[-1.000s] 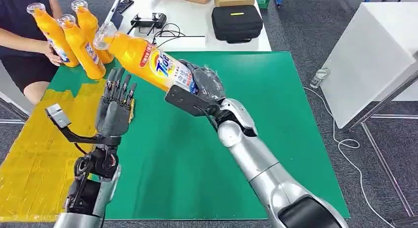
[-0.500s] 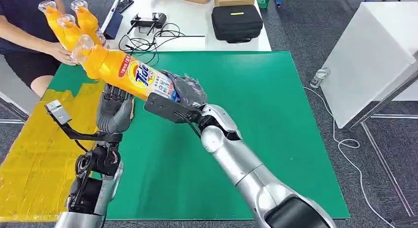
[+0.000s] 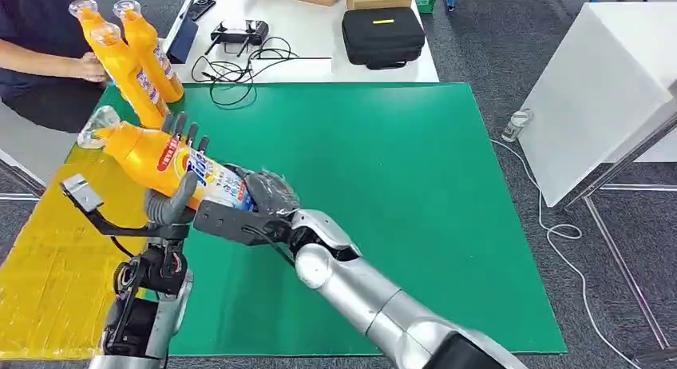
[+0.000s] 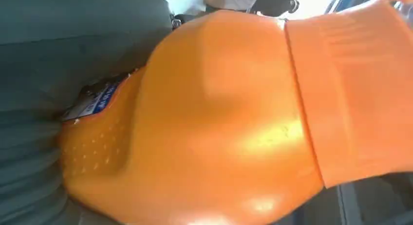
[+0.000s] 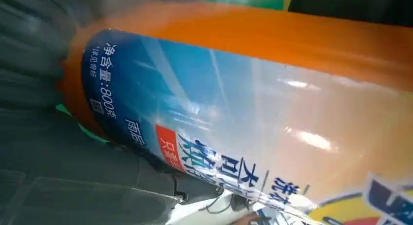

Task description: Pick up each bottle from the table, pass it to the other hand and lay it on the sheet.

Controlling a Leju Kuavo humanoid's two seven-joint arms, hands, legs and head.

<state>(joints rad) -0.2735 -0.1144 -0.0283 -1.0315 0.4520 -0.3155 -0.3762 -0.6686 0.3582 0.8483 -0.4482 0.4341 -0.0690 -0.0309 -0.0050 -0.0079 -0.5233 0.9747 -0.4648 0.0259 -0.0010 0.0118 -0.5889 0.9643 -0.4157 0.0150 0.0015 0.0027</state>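
Note:
My right hand [image 3: 270, 198] grips the base of an orange Tide bottle [image 3: 164, 155], held tilted over the left edge of the green mat [image 3: 383, 185], clear cap toward the far left. The bottle's middle lies against the palm of my left hand [image 3: 172, 189]; its fingers [image 3: 185, 132] stand straight behind the bottle and its thumb lies across the front. The left wrist view has the orange bottle [image 4: 209, 122] close up, and the right wrist view has its blue label [image 5: 234, 132]. The yellow sheet [image 3: 48, 265] lies under and left of my left arm.
A person at the far left has a hand [image 3: 86, 65] on three more orange bottles [image 3: 132, 69] standing at the mat's corner. Behind the mat, a white table [image 3: 319, 41] carries a black case [image 3: 383, 35], a controller and cables. A white box [image 3: 599, 89] stands at the right.
My right arm has swung the bottle left and down, from above the mat into my left hand's palm. The person has shifted the standing bottles at the far left.

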